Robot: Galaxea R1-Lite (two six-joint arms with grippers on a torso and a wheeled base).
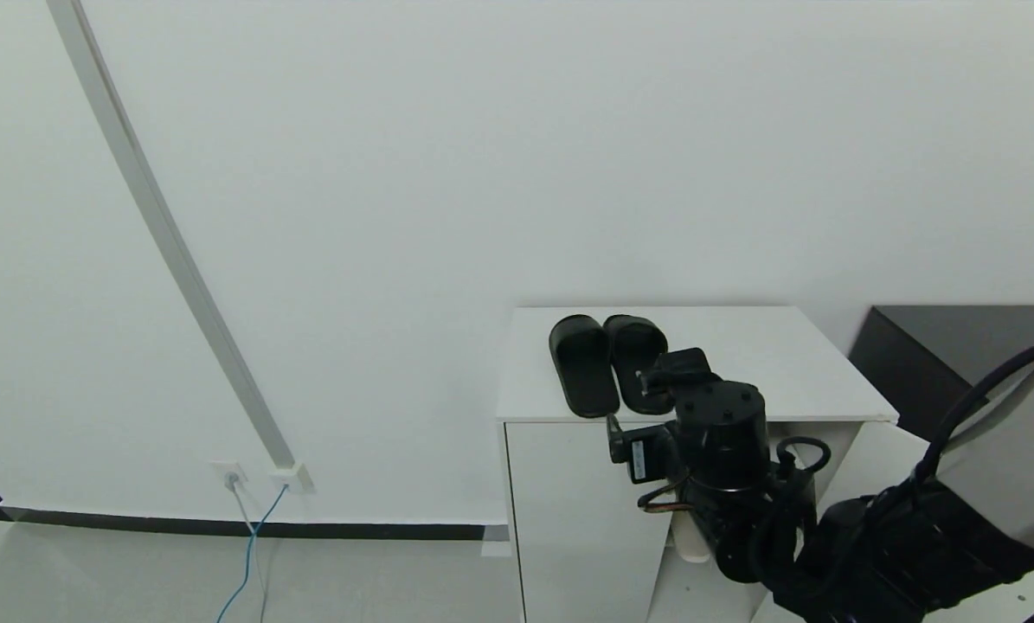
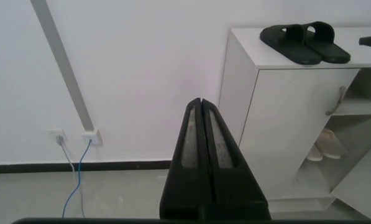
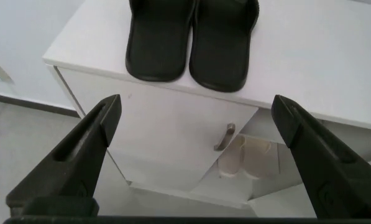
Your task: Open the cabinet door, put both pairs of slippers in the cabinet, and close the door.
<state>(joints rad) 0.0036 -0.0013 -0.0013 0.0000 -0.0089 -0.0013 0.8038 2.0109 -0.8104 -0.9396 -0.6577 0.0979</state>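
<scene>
Your right gripper hangs spread wide just in front of the black slippers, which lie side by side on top of the cabinet, close to its front edge. Your left gripper is pressed closed and empty, well apart from the cabinet and off to its left.

**Risks**
- The pair sits so near the edge that a pad pushing at the toes rather than closing round them could slide one slipper sideways or tip it to the floor.
- If you try to take both at once, the wide jaws may pinch only the inner sides and let one slip out on the way down.
- The right door stands open beside your right arm, so a low swing toward the opening could knock it.

**Inside the cabinet**
- A light pair is already inside, lying under a shelf.
- How much free room is left beside that pair is hard to judge from these views, so the black pair may crowd it.
- The left door is closed.
</scene>
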